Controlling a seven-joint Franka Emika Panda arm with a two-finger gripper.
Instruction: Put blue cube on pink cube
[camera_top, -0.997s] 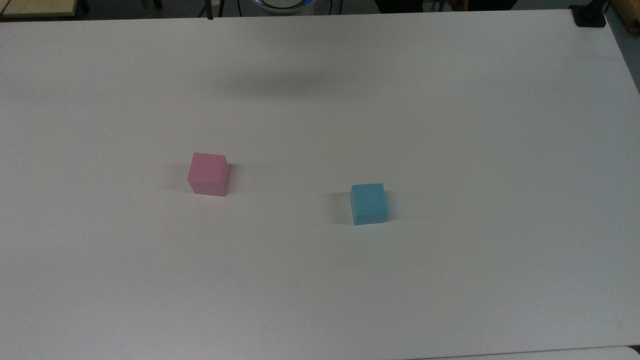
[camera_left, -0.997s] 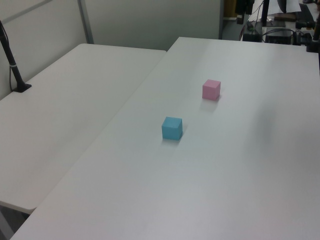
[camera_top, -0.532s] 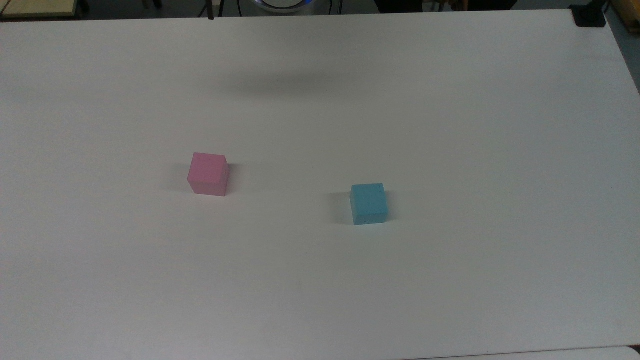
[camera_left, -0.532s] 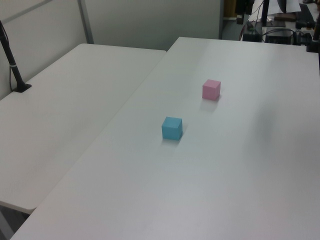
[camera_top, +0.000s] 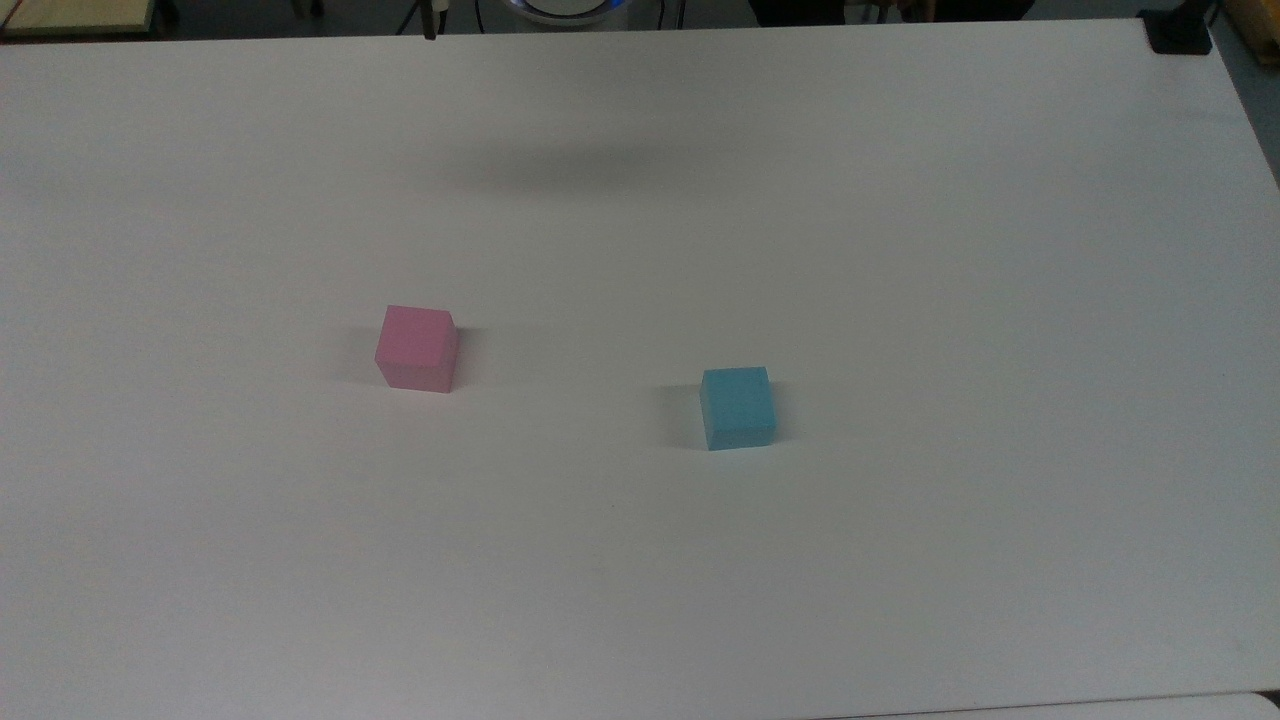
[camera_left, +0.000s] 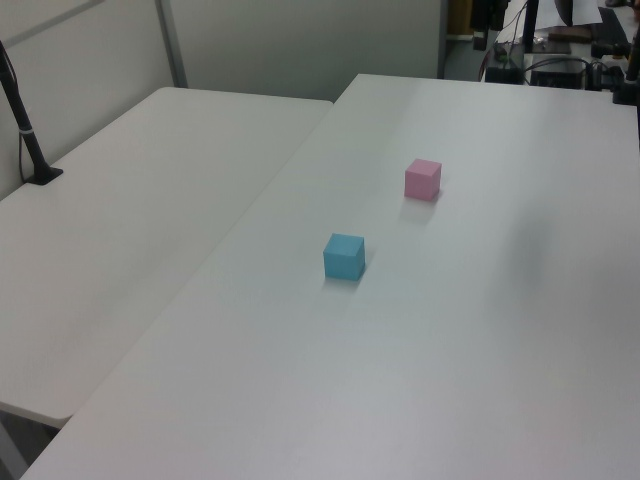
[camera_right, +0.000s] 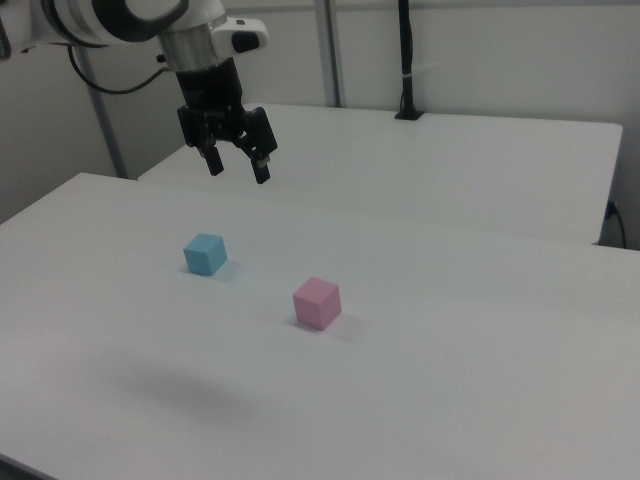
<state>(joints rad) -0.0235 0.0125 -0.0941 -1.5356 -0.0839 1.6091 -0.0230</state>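
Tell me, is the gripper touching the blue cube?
Apart. In the right view the open gripper hangs in the air above the blue cube, with bare table between them.

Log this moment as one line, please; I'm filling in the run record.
stage: approach | gripper: open, empty, raised above table | blue cube: on table, untouched | pink cube: on table, apart from blue cube

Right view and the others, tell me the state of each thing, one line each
tool: open, empty, hanging in the air above the table, apart from both cubes
blue cube: resting flat on the table, not gripped, nothing on it
pink cube: resting flat on the table, top bare, apart from the blue cube
table: white, bears both cubes
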